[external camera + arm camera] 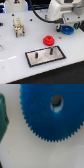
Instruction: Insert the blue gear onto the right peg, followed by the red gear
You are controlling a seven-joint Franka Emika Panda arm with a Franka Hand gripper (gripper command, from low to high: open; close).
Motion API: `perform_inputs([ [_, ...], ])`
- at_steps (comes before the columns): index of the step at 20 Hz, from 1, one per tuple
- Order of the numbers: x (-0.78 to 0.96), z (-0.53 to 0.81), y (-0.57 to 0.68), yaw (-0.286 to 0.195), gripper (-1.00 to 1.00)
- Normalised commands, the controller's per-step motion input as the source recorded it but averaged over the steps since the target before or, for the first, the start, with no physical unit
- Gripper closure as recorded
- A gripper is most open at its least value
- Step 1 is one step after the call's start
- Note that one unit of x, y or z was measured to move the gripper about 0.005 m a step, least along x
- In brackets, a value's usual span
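Right now the grey plate (44,55) sits nearest on the white table (15,65), with the right peg (51,50) standing up on it; just behind lies the red gear (49,40); farther back the blue gear (66,30) lies flat under my gripper (67,24); my wrist view shows its hole (56,102) and teeth; I cannot tell if my fingers are spread.
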Motion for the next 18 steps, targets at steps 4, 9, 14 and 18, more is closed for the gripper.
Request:
perform_inputs([
  [4,-0.19,-0.12,-0.08,0.000,1.00],
  [9,-0.23,-0.11,-0.16,0.000,1.00],
  [14,0.09,0.44,-0.05,0.000,1.00],
  [18,0.34,0.59,-0.26,0.000,1.00],
])
